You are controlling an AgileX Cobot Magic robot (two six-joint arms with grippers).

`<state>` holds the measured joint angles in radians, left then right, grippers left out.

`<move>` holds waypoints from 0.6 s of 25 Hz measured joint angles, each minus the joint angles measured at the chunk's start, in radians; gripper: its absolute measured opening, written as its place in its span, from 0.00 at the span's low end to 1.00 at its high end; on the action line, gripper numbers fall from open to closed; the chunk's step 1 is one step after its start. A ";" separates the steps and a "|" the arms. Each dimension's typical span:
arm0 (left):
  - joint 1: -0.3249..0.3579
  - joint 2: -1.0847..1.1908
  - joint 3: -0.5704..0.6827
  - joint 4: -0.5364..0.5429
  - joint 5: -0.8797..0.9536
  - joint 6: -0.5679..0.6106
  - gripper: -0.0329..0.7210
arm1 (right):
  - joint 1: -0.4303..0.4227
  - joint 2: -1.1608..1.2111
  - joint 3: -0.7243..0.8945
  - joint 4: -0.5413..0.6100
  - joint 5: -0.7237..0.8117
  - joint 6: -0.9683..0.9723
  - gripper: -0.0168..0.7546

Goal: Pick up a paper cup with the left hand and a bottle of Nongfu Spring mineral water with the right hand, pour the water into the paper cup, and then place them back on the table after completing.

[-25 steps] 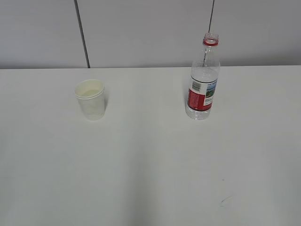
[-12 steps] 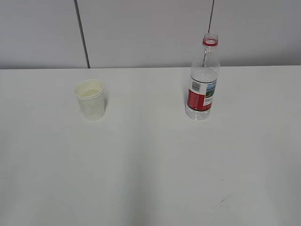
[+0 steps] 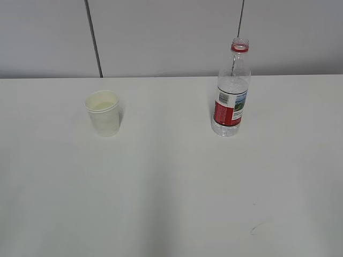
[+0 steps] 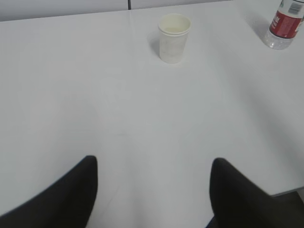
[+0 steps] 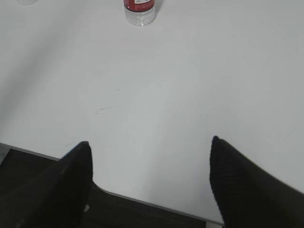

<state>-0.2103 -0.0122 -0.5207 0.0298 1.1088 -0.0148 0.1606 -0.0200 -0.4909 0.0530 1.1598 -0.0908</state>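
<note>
A white paper cup [image 3: 103, 113] stands upright on the white table [image 3: 171, 187], left of centre, with some liquid inside. The clear bottle [image 3: 231, 88] with a red label and red neck ring stands uncapped at the right. Neither arm shows in the exterior view. In the left wrist view the left gripper [image 4: 154, 164] is open over bare table, far short of the cup [image 4: 174, 38]. The bottle's base [image 4: 283, 30] sits at that view's top right. In the right wrist view the right gripper [image 5: 149, 142] is open above the table's near edge, well back from the bottle [image 5: 140, 10].
A grey panelled wall [image 3: 161, 37] rises behind the table. The table's near edge [image 5: 156, 202] runs under the right gripper, with dark floor below. A small dark scuff [image 3: 256, 228] marks the tabletop at the front right.
</note>
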 joint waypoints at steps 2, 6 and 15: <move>0.000 0.000 0.000 0.000 0.000 0.000 0.65 | 0.000 0.000 0.000 0.000 -0.002 0.000 0.76; 0.019 0.000 0.000 -0.001 -0.001 0.000 0.65 | 0.000 0.000 0.000 0.000 -0.002 0.000 0.76; 0.069 0.000 0.000 -0.001 -0.001 0.000 0.65 | -0.118 0.000 0.000 -0.004 -0.002 0.002 0.76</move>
<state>-0.1409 -0.0122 -0.5207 0.0286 1.1076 -0.0148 0.0426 -0.0200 -0.4909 0.0493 1.1582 -0.0887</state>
